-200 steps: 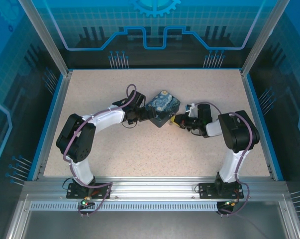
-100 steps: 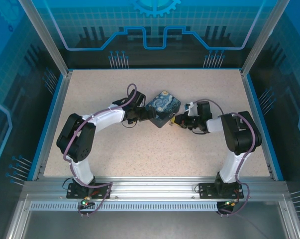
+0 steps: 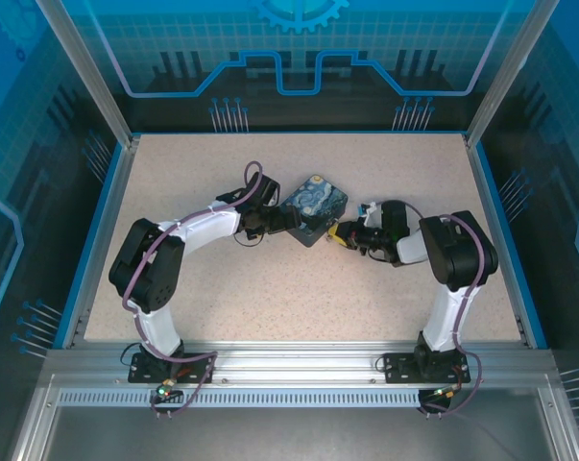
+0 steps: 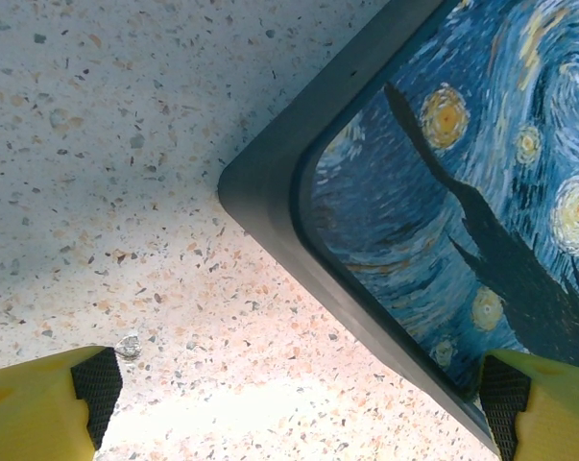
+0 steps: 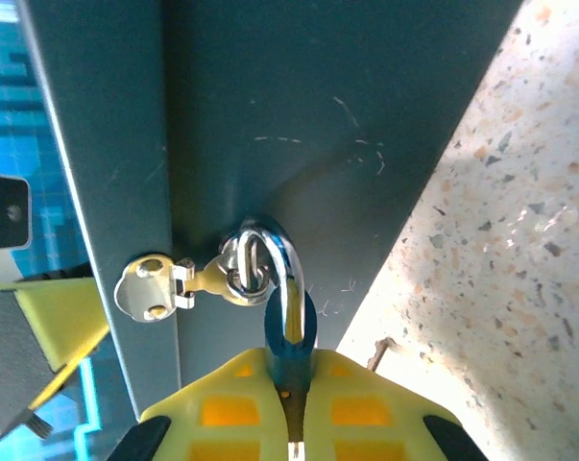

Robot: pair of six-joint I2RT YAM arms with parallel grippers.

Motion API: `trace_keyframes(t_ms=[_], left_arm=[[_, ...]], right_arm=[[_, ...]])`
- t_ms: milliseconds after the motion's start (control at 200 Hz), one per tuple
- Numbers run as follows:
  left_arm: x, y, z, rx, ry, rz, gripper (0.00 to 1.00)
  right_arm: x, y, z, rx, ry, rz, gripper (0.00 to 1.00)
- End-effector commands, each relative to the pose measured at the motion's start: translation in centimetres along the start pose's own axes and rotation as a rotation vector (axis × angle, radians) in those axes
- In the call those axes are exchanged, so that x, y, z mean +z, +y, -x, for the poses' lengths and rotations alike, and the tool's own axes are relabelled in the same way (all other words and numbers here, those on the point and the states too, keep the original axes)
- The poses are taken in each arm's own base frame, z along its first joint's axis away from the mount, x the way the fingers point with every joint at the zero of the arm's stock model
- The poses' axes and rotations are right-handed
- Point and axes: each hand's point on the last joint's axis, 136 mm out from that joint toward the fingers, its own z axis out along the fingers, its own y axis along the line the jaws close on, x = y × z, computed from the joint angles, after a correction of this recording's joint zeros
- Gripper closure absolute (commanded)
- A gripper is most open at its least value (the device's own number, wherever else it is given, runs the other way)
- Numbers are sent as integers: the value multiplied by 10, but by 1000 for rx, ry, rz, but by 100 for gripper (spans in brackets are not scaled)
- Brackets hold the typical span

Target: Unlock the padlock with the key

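The padlock (image 5: 287, 288) is hung by its silver shackle through a ring (image 5: 249, 264) on the dark side wall of the box (image 5: 270, 115). Its blue lower part is pinched in the closed right gripper (image 5: 291, 384). On the box's opposite side, the left gripper (image 4: 299, 408) is spread wide, with a box corner seen between its jaws.

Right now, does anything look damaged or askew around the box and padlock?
Only minor wear: faint scratches on the box side wall, above the hasp. The padlock is threaded through the hasp ring, pinched in the shut right claw.
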Motion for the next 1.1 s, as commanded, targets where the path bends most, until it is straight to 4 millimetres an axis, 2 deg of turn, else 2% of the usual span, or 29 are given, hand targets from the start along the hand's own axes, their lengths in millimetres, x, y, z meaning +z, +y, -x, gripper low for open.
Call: trace_keyframes(t_ms=[0, 265, 660, 815, 910, 1095], left_arm=[[19, 61, -38, -41, 129, 197, 4], [22, 61, -42, -44, 140, 205, 4], [21, 64, -43, -46, 141, 213, 4], [21, 65, -44, -49, 141, 216, 5], [21, 64, -44, -48, 143, 216, 4], [20, 63, -43, -46, 140, 213, 5]], right_arm=[[6, -12, -3, 139, -16, -3, 100], [15, 6, 10, 175, -56, 59, 100], [-10, 9, 36, 161, -147, 79, 100], [-9, 17, 42, 156, -145, 95, 100], [-15, 14, 44, 151, -154, 71, 100], [-34, -6, 49, 177, -150, 4, 100]])
